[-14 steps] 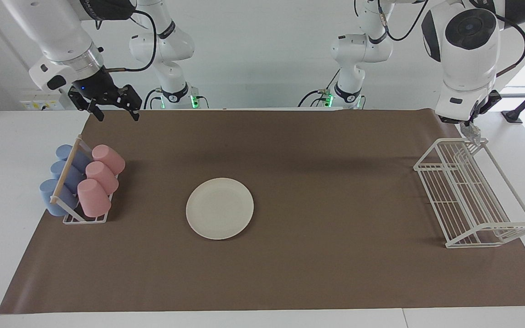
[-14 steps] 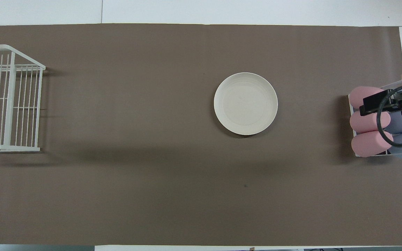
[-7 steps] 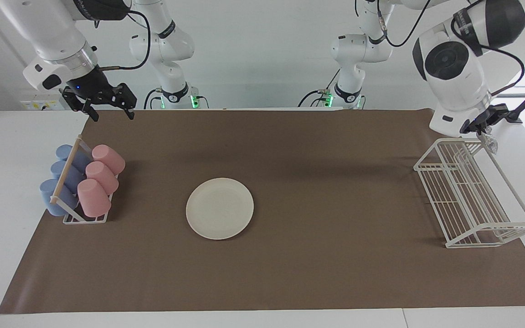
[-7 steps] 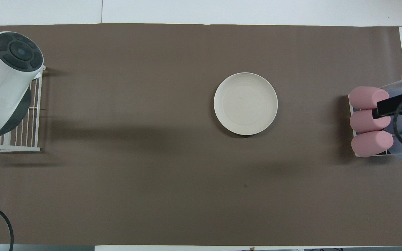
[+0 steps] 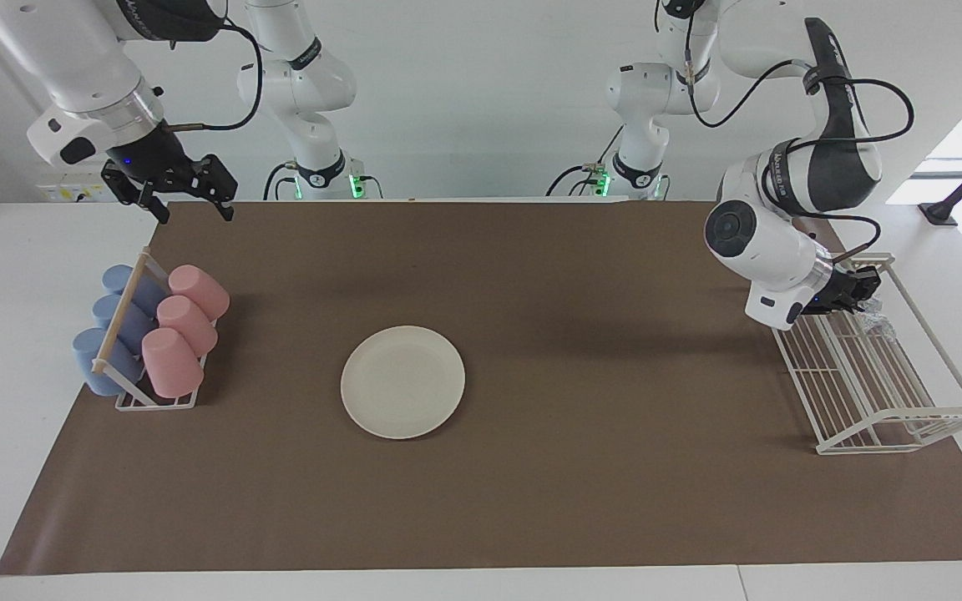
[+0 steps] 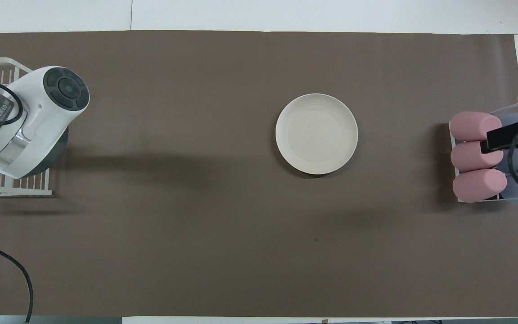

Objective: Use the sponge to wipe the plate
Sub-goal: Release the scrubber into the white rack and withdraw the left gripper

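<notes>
High facing view, steep overhead view, sharing brown mat [image 5: 581, 501]

Robotics laboratory: two white multi-joint arms [image 5: 790, 159] are base-mounted with exposed cabling along a bare white wall, at a white tabletop [image 5: 22, 275] covered by a brown mat [image 5: 581, 275] carrying staged kitchenware, namely a cup rack, a wire rack and a plate.

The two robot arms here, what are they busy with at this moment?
The left gripper is over the white wire rack at its end of the table, with the glittery sponge at its fingertips. The plate lies bare on the brown mat, nothing touching it, so no wiping yet. The right gripper waits open in the air near the cup rack.
</notes>
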Motion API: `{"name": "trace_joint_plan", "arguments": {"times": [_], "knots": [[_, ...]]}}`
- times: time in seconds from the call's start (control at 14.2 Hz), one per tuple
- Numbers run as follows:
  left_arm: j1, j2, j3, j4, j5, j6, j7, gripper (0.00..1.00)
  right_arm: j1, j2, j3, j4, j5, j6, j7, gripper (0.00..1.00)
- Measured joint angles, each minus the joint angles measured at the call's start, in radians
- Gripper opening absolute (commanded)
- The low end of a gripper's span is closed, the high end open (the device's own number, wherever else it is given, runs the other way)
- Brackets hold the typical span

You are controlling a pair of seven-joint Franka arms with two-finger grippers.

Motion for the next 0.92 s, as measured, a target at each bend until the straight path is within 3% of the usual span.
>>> {"name": "trace_joint_plan", "arguments": {"times": [0.21,0.28,0.35,0.42,0.49,0.63,0.92], "knots": [[0.0,0.0,0.0,-0.025,0.004,0.021,-0.025,0.0,0.001,0.0,0.001,0.0,0.0,0.002,0.0,1.0],[0.0,-0.001,0.0,-0.028,0.004,0.027,-0.026,0.08,0.001,0.0,0.002,0.0,0.0,0.003,0.0,1.0],[0.0,-0.001,0.0,-0.029,0.004,0.032,-0.026,0.29,0.001,0.0,0.003,0.0,0.0,0.003,0.0,1.0],[0.0,-0.001,0.0,-0.029,0.004,0.034,-0.026,0.59,0.001,0.0,0.003,0.0,0.0,0.004,0.0,1.0],[0.0,-0.001,0.0,-0.029,0.004,0.035,-0.027,0.78,0.001,0.0,0.003,0.0,0.0,0.004,0.0,1.0],[0.0,-0.001,0.0,-0.029,0.004,0.036,-0.027,1.0,0.001,0.0,0.003,0.0,0.0,0.004,0.0,1.0],[0.0,-0.001,0.0,-0.029,0.004,0.037,-0.029,1.0,0.001,0.0,0.003,0.0,0.0,0.004,0.0,1.0]]}}
